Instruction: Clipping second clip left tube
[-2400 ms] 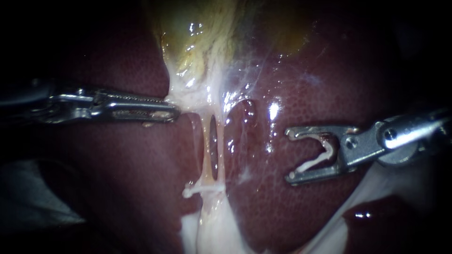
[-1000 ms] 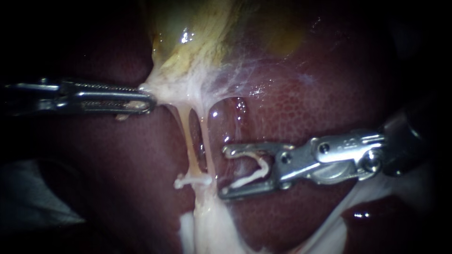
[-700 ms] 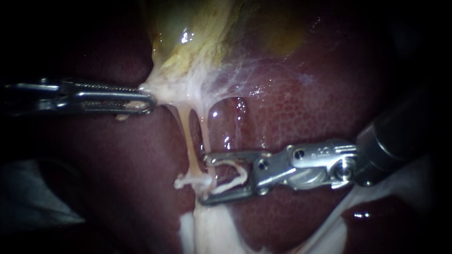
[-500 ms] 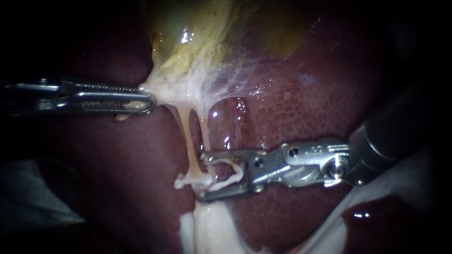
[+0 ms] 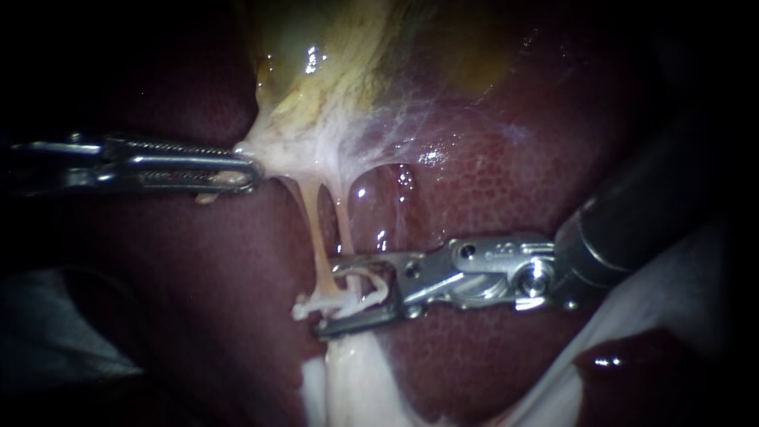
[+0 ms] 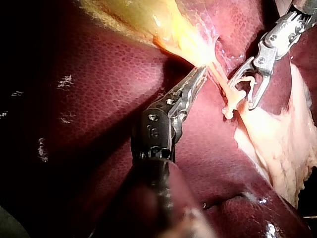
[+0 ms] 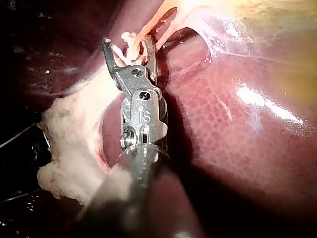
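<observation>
Moved: right instrument (image 5: 328, 299) has slid further toward the tubes than half a second ago. 2.4 s ago it hung well apart from them over the liver (image 5: 506, 174).
Unmoved: left instrument (image 5: 251, 172) and the tissue it stretches lie as they did a second ago.
Right tool: jaws apart, with an open loaded clip (image 5: 378, 291), white, seated deep in the gap and not squeezed.
Right tool's place: the right tube (image 5: 345, 229) runs down into the gap between the jaws. The upper jaw's tip lies just beside the left tube (image 5: 318, 237). The lower jaw lies across the pale tissue where the tubes meet.
In doubt: I cannot tell from the endoscope view whether the left tube sits fully inside the gap. The right wrist view shows pale strands between the jaws.
Left tube: taut, running from the gallbladder's neck down to the pale tissue, left of the right tube, with a narrow slit between the two.
Placed clip (image 5: 316, 303): white, lying across the lower end of the tubes, between the two jaw tips and just above the lower one.
Left tool: clamped together on pale tissue at the neck of the gallbladder (image 5: 340, 71), drawn toward the view's left.
Fatty tissue (image 5: 348, 387): pale, below the tubes, beside the liver.
</observation>
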### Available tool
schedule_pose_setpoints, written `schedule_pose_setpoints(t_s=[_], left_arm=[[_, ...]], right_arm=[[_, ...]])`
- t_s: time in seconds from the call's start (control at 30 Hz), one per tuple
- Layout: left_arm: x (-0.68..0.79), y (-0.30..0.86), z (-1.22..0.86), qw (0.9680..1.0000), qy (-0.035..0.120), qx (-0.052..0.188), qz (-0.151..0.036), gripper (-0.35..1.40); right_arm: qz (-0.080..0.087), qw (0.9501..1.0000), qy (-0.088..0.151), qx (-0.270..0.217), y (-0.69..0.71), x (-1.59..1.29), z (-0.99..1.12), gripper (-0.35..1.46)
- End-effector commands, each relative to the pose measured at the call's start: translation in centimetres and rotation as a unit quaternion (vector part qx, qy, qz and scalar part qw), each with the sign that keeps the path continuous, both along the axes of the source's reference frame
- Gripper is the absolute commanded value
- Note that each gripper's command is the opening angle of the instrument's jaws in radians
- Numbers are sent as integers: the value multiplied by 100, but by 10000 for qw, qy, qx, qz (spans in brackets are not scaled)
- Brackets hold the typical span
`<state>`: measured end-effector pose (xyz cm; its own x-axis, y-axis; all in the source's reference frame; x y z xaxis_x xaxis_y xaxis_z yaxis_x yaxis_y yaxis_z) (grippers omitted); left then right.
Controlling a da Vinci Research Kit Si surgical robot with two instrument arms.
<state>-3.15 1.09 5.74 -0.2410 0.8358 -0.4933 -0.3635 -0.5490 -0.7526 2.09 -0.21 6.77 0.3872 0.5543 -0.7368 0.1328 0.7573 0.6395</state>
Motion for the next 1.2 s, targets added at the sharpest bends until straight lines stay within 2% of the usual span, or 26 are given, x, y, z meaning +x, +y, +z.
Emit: schedule_pose_setpoints(t_s=[0.03,0.3,0.53,0.73,0.9,1.2], left_arm=[[0,0,0,10000,0,0,0,-35],[-1,0,1,10000,-10,-6,-10,-35],[-1,0,2,10000,-11,-7,-8,-35],[-1,0,2,10000,-11,-7,-7,-35],[-1,0,2,10000,-11,-7,-7,-35],[-1,0,2,10000,1,-4,1,-35]], right_arm=[[29,10000,37,18,0,3,0,50],[126,9990,315,285,-2,18,-6,50],[64,9971,554,517,-11,25,-23,50],[26,9967,566,582,-18,29,-38,48],[44,9962,528,698,-17,28,-41,41],[40,9957,519,770,-14,21,-45,16]])
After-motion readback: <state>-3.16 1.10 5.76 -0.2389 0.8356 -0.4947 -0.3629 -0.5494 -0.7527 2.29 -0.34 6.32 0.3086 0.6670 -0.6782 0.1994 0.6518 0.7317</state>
